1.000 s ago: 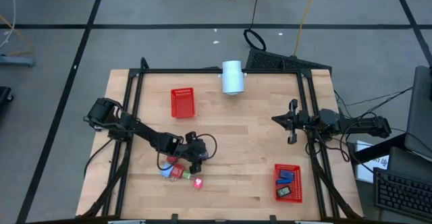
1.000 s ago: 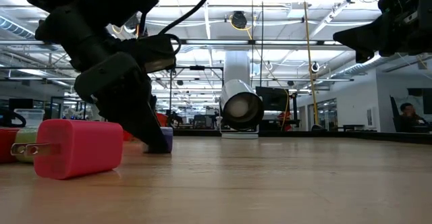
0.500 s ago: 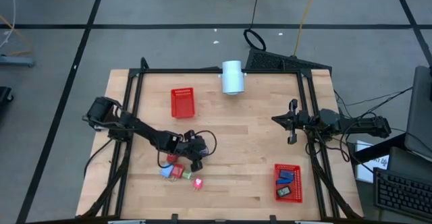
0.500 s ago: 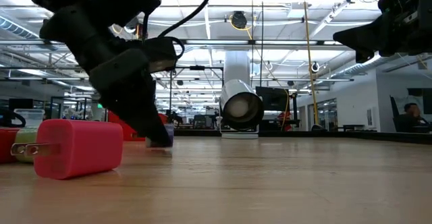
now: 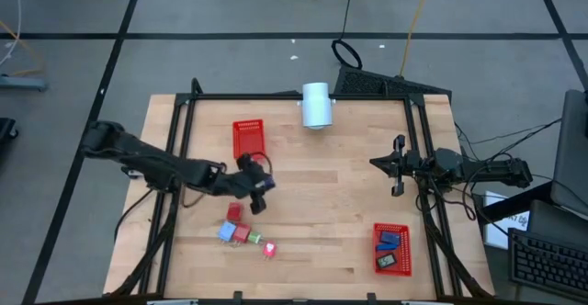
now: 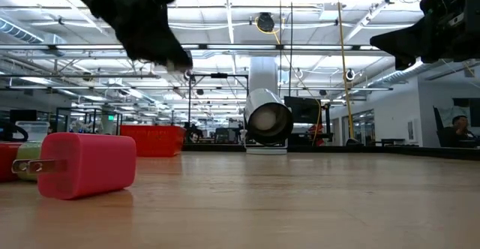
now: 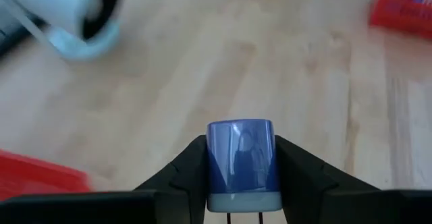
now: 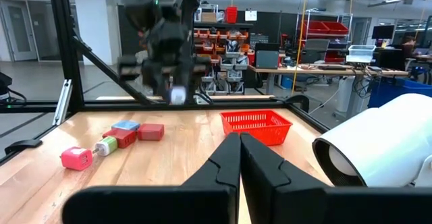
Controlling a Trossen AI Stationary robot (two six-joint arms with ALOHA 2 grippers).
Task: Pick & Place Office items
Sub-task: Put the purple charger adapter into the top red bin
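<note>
Whereas half a second ago the left gripper was down at the tabletop beside the cluster of small items, it has now risen and swung toward the red mesh rectangular basket at the far side of the light wooden table, and hangs just short of that basket's near end. Its fingers are clamped on a small glossy blue block with a pale base, which the left wrist view shows squarely between them, clear of the wood. That lift means one office item is off the table and, by my reading, on its way to a basket.

Left behind, nearer the table's front than that same basket, lie a red block, a light blue piece, a second red piece and a pink plug-style charger. The white cylinder lies beside the basket along the far edge.

Well to the basket's right, the right gripper waits over the table's edge with its fingers pressed together and empty. A second red mesh basket near the front corner on that side already holds dark and blue pieces.
</note>
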